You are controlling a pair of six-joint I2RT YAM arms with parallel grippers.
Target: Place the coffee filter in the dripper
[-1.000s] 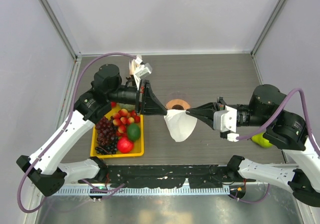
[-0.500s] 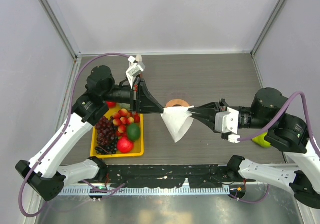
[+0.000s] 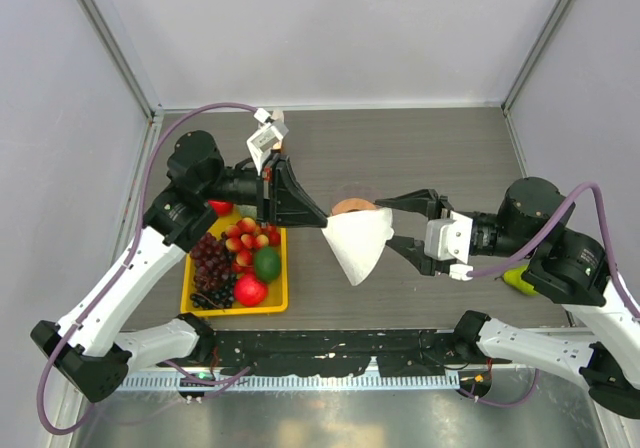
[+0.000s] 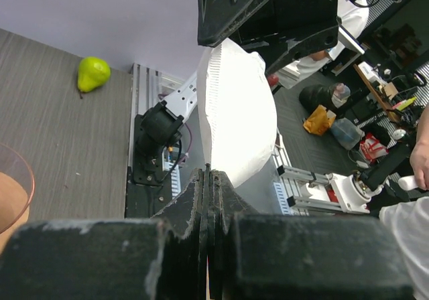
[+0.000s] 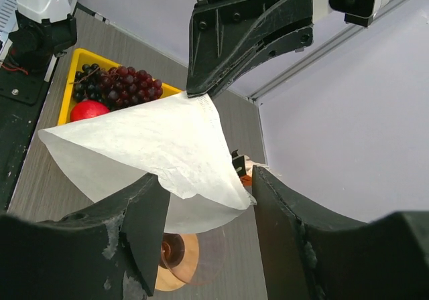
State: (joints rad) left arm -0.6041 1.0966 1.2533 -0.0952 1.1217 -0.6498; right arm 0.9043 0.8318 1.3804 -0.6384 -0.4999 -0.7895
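Note:
The coffee filter (image 3: pixel 360 244) is a white paper cone hanging above the table with its mouth puffed open. My left gripper (image 3: pixel 325 223) is shut on its left corner, and its jaws (image 4: pixel 209 176) pinch the paper's edge (image 4: pixel 238 112). My right gripper (image 3: pixel 397 226) stands open on the filter's right side. The filter's loose edge (image 5: pixel 161 146) lies between its spread fingers (image 5: pixel 137 223) without being clamped. The dripper (image 3: pixel 350 205), with a tan-orange collar and clear bowl, sits on the table just behind and below the filter, partly hidden; it also shows under the paper (image 5: pixel 179 260).
A yellow tray (image 3: pixel 190 293) of grapes, strawberries and other fruit lies at the left. A green pear (image 3: pixel 520 280) sits by the right arm. An upright bundle of filter papers (image 3: pixel 268 133) stands at the back left. A black rail (image 3: pixel 330 346) runs along the near edge.
My right gripper has opened and let go of the filter's right edge. The filter has puffed wider and shifted slightly left with my left gripper, which stays shut on it.

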